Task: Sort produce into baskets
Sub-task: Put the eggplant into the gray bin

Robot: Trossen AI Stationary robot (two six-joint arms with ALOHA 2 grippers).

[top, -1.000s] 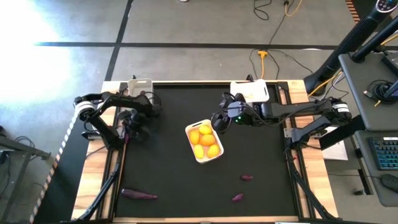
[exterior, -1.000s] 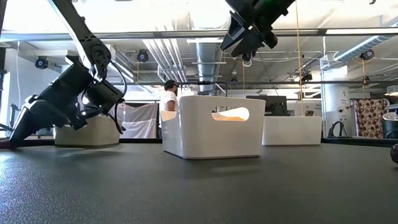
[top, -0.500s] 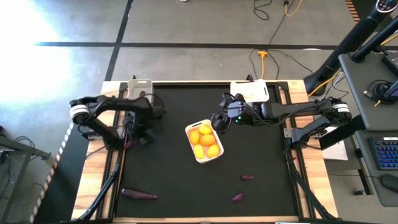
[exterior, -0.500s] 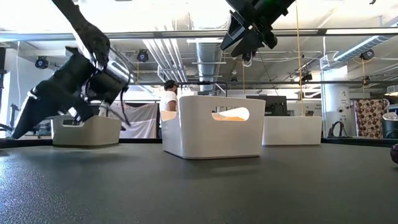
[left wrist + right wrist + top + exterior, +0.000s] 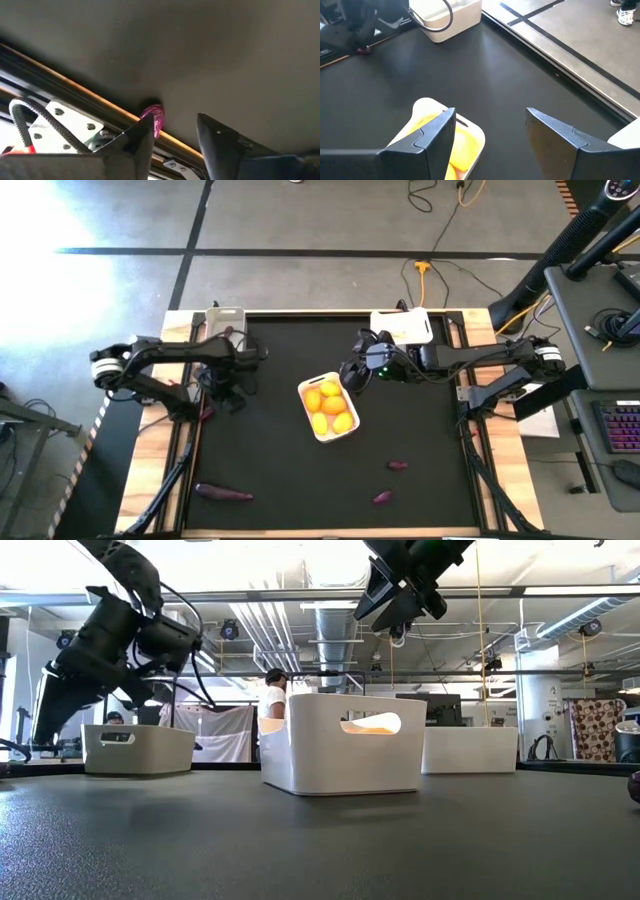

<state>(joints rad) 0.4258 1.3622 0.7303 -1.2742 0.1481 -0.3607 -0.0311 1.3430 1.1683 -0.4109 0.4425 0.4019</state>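
My left gripper point(image 5: 175, 137) hangs with its fingers parted and empty over the table's left edge, and a small purple vegetable point(image 5: 153, 118) lies just ahead of it against the edge rail, so this arm is the nearer one. My right gripper point(image 5: 487, 135) waits spread above the middle white basket point(image 5: 347, 431), which holds the yellow and orange fruits point(image 5: 329, 406). The grey basket point(image 5: 225, 318) and the other white basket point(image 5: 402, 327) stand at the far edge, and three purple pieces point(image 5: 222, 493) lie near the front edge.

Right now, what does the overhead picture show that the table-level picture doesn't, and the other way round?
Only the overhead view shows three purple vegetables on the mat: a long one and two small ones. Only the table-level view shows the room behind, with a person. Both show the middle white basket of yellow fruit, the other two baskets, and the left pincer and right pincer.
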